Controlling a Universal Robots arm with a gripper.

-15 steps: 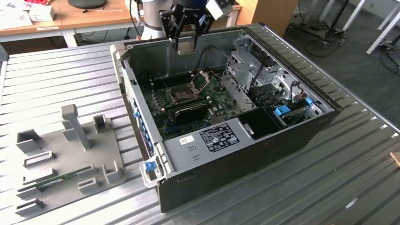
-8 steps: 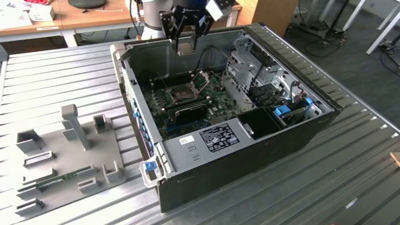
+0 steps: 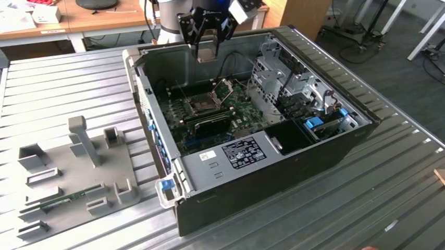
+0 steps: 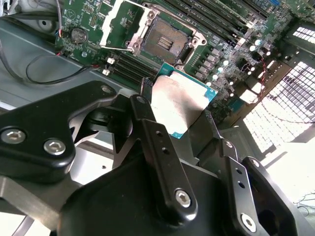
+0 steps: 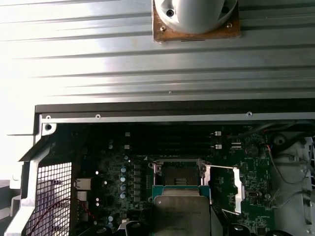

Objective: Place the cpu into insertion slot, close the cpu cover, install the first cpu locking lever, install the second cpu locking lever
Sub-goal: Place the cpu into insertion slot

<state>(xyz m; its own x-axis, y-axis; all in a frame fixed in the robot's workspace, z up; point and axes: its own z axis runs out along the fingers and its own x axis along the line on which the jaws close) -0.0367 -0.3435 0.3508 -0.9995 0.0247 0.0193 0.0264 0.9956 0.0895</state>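
Note:
My gripper [image 3: 206, 48] hangs above the open computer case and is shut on the cpu [image 4: 179, 101], a pale silvery square chip with a green edge, held by its sides between the two black fingers [image 4: 152, 132]. The cpu [image 3: 206, 54] hovers well above the green board, toward the case's far wall. Below it, the insertion slot [image 4: 165, 42] lies bare, a dark square in a silvery frame. The cpu cover [image 4: 120, 24] is swung open and stands beside the slot. In the first wrist view the cpu [image 5: 179, 216] sits just short of the slot [image 5: 179, 173], with the cover [image 5: 224, 189] to one side.
The case walls [image 3: 149, 99] ring the board. A drive cage [image 3: 278, 78] and cables stand on the exterior view's right. Long black memory slots [image 4: 216, 22] run beside the socket. A grey fixture plate [image 3: 76, 177] lies on the ribbed metal table at the exterior view's left.

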